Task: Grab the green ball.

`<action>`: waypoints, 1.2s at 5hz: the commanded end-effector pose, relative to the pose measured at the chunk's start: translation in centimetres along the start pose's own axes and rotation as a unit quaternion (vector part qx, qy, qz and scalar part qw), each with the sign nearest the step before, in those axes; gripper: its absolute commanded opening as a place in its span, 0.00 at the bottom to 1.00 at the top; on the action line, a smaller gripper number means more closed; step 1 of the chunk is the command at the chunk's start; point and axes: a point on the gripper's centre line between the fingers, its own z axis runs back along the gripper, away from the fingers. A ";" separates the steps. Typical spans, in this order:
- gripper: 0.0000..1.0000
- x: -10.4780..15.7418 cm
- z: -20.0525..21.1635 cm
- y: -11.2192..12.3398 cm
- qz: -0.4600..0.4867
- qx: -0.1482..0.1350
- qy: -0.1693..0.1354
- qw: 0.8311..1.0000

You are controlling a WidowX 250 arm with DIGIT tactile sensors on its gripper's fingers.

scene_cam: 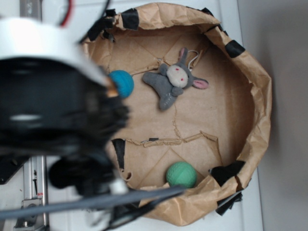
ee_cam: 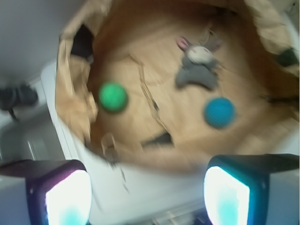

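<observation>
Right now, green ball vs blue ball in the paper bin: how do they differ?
Colour: the green ball is mint green, the blue ball teal.
Place: the green ball lies alone by the paper wall; the blue ball sits beside the grey plush bunny.
Both are round, similar in size and untouched; the gripper is open outside the bin.

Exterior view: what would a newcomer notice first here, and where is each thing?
First, the big blurred black-and-white robot arm filling the left. Then the brown paper basin, holding a grey plush bunny near its top and two balls: the green ball near the bottom rim, the teal-blue ball beside the arm.
</observation>
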 end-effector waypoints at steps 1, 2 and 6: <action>1.00 6.9 -5.9 0.2 0.163 -0.030 0.025 0.986; 1.00 5.6 -9.6 -1.6 0.189 -0.058 0.097 0.975; 0.00 2.7 -16.6 -3.6 0.139 -0.078 0.086 0.984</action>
